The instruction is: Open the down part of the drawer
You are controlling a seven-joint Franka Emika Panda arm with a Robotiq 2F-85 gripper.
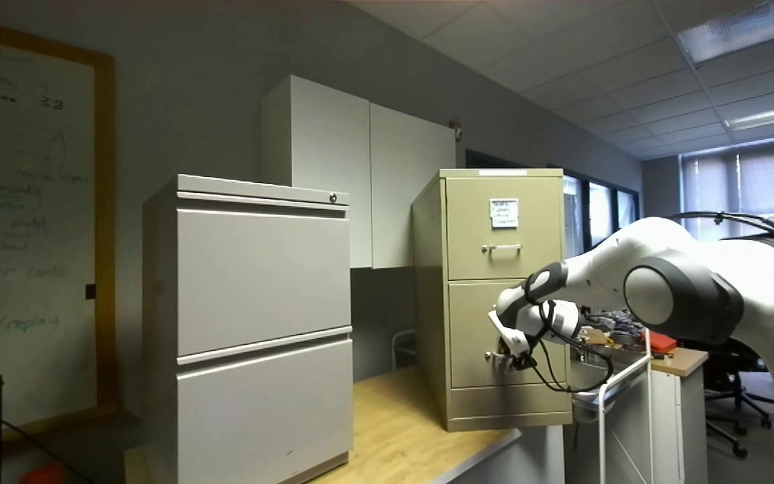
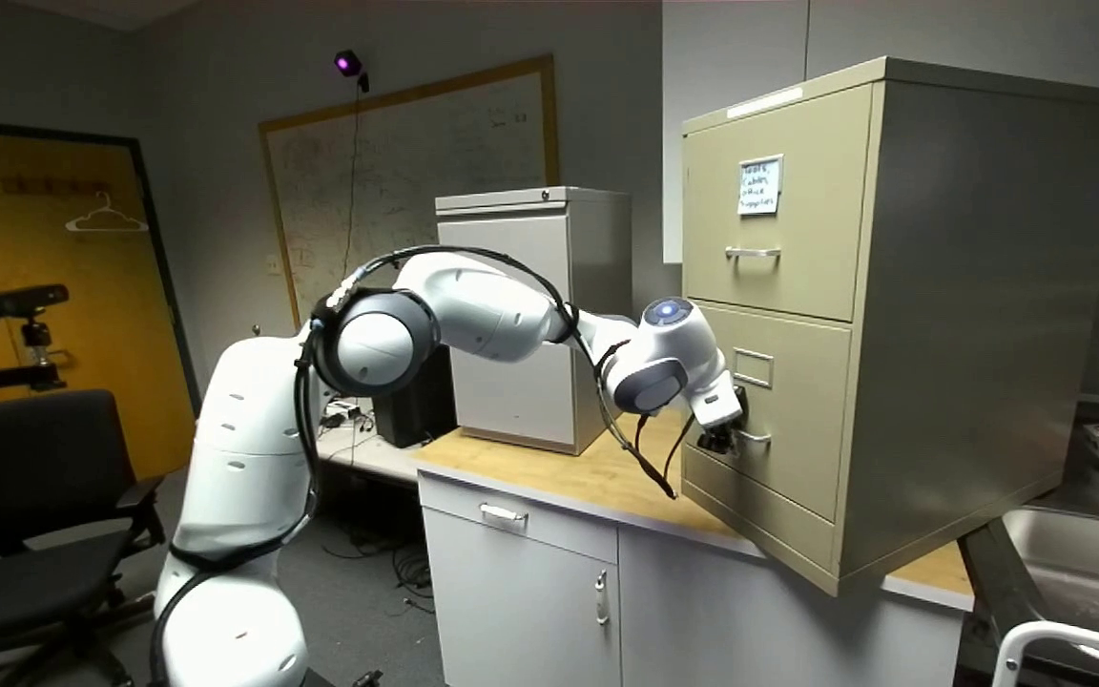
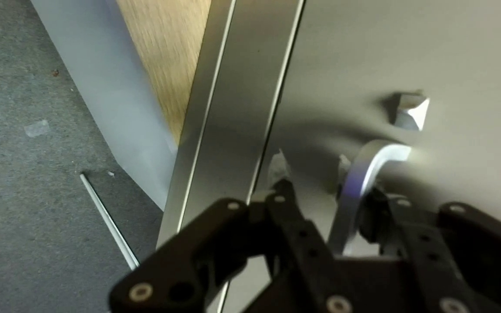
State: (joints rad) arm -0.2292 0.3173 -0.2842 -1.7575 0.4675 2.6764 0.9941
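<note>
The drawer is the tall tan filing cabinet (image 1: 429, 282), also in an exterior view (image 2: 979, 315), with a white label on its upper drawer (image 1: 467, 228). Its lower drawer (image 1: 471, 316), also in an exterior view (image 2: 807, 468), sits flush with the cabinet front. My gripper (image 1: 513, 357), also in an exterior view (image 2: 721, 437), is at the lower drawer's handle (image 2: 756, 437). In the wrist view, the fingers (image 3: 311, 167) are apart. The handle (image 3: 355, 191) passes close by the right finger and partly hides its tip; contact cannot be told. A small latch (image 3: 411, 112) is beside the handle.
A light-grey two-drawer cabinet (image 1: 263, 282) stands on the same wooden counter (image 1: 400, 410). White wall cupboards (image 1: 333, 148) hang behind. A sink (image 2: 1074, 563) and a white cart rail (image 2: 1074, 634) are beside the tan cabinet. Black cables (image 1: 582, 376) hang from the wrist.
</note>
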